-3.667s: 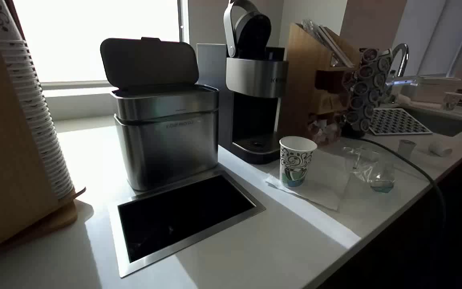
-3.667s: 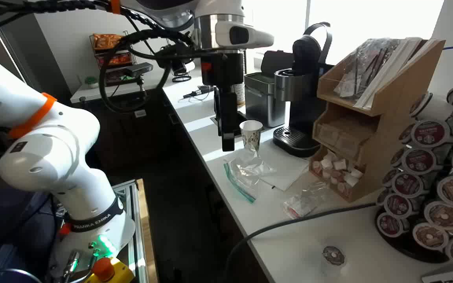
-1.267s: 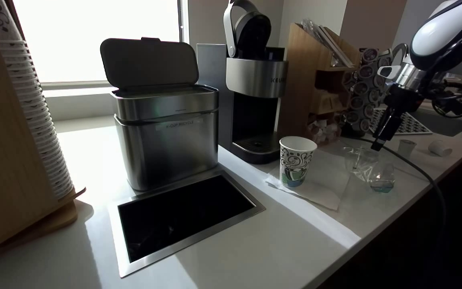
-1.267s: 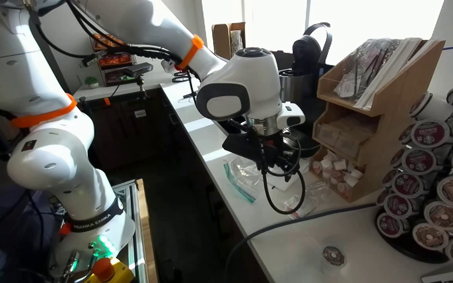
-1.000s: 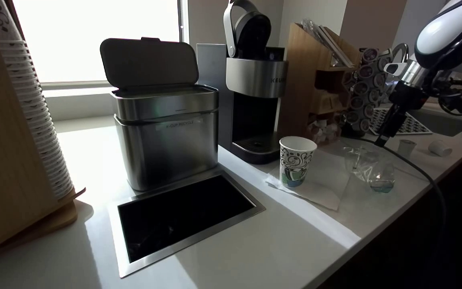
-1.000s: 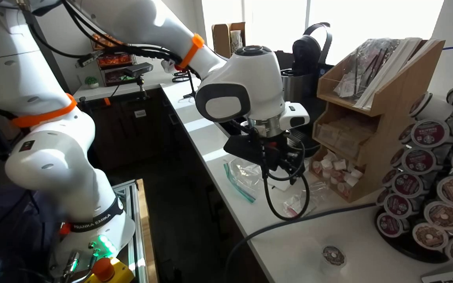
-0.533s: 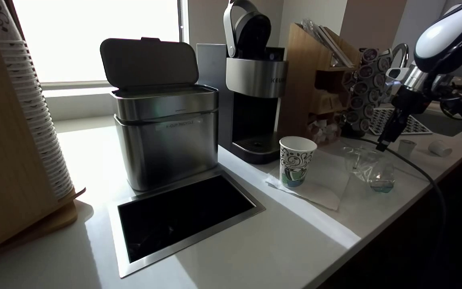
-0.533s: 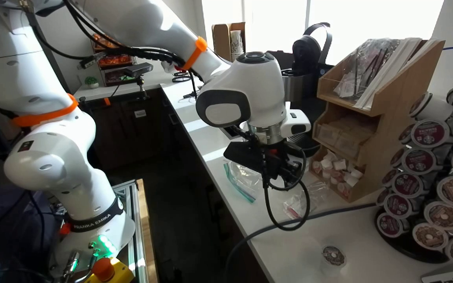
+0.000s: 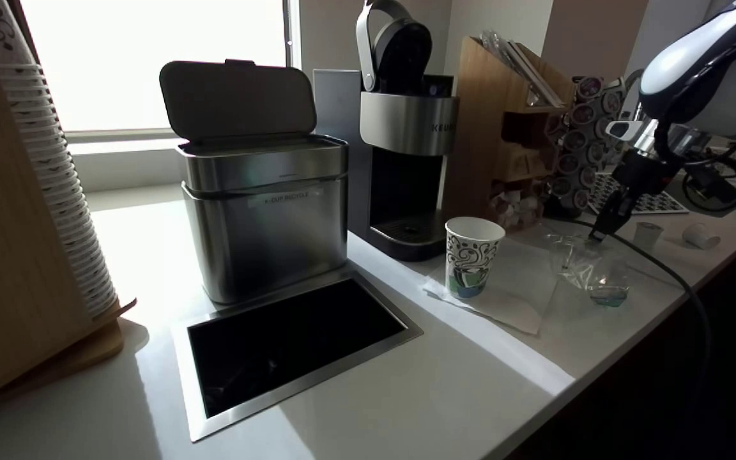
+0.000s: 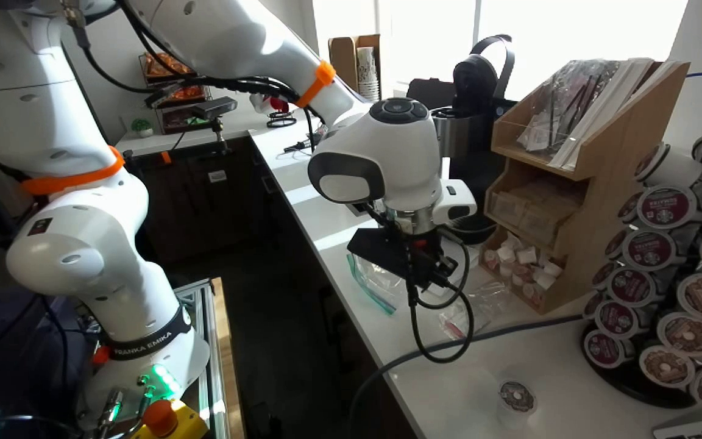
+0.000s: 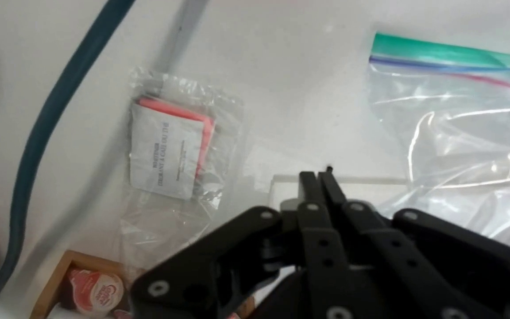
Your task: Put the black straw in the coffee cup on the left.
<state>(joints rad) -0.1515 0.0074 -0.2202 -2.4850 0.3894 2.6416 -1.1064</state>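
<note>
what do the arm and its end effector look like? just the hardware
The arm is glossy white and rounded, with orange bands and a black base ring lettered FRANKA EMIKA. Black cables run along it and hang in loops. Past a silver collar, the end effector is black, with slim fingers and pale screw heads.

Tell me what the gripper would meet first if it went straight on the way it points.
Most likely the black straw, its tip poking past the white napkin just ahead of the gripper, or the napkin itself; the depth is unclear.
</note>
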